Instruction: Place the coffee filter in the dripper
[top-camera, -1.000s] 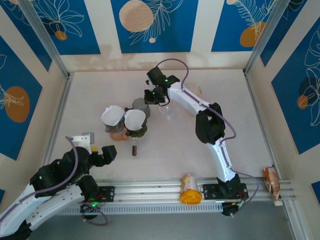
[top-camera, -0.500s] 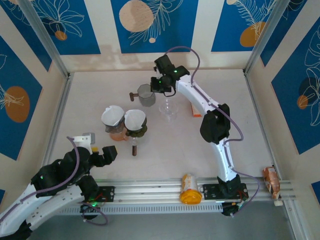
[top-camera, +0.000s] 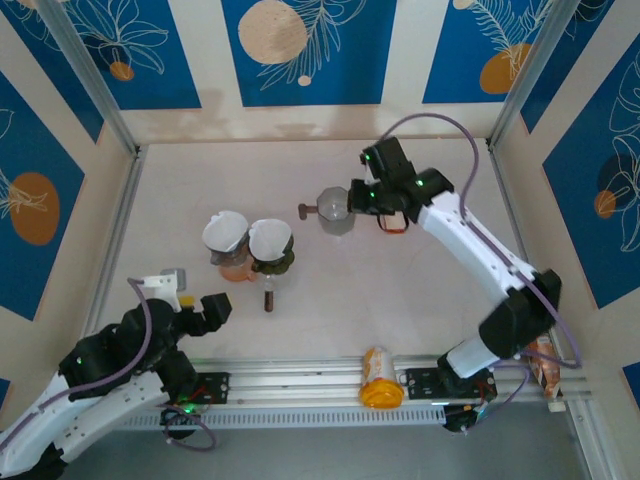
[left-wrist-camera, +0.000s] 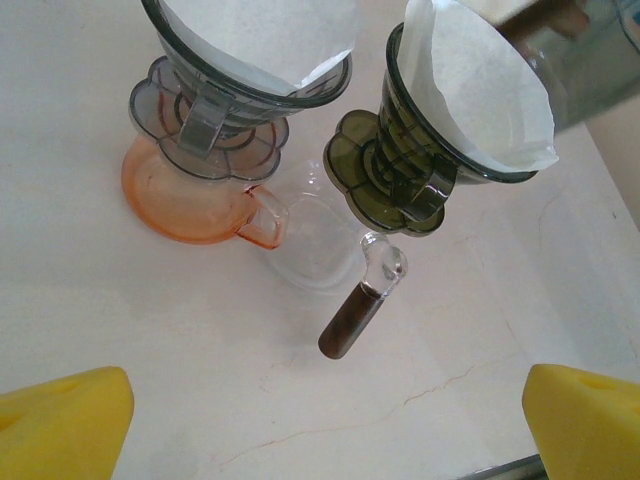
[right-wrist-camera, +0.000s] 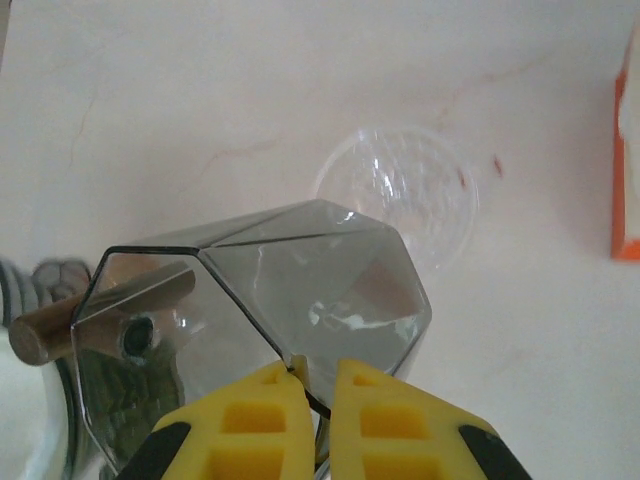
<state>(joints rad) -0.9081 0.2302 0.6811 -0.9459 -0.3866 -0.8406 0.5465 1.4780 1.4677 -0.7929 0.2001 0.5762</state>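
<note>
Carried rightward since a second ago, the grey faceted cup (top-camera: 337, 210) hangs pinched by its rim in the right gripper (right-wrist-camera: 312, 385), at two o'clock of the coffee filters (top-camera: 270, 238) lining two drippers (left-wrist-camera: 385, 170). The left gripper (left-wrist-camera: 325, 420) gapes wide, empty.

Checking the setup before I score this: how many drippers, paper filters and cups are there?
Drippers: 2 (grey dripper, green dripper)
Paper filters: 2 (left filter, right filter)
Cups: 4 (orange cup, brown-handled cup, clear glass, grey faceted cup)
Total: 8

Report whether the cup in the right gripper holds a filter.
Empty: the grey faceted cup, pinched by the right gripper, shows bare see-through walls, no white paper.
</note>
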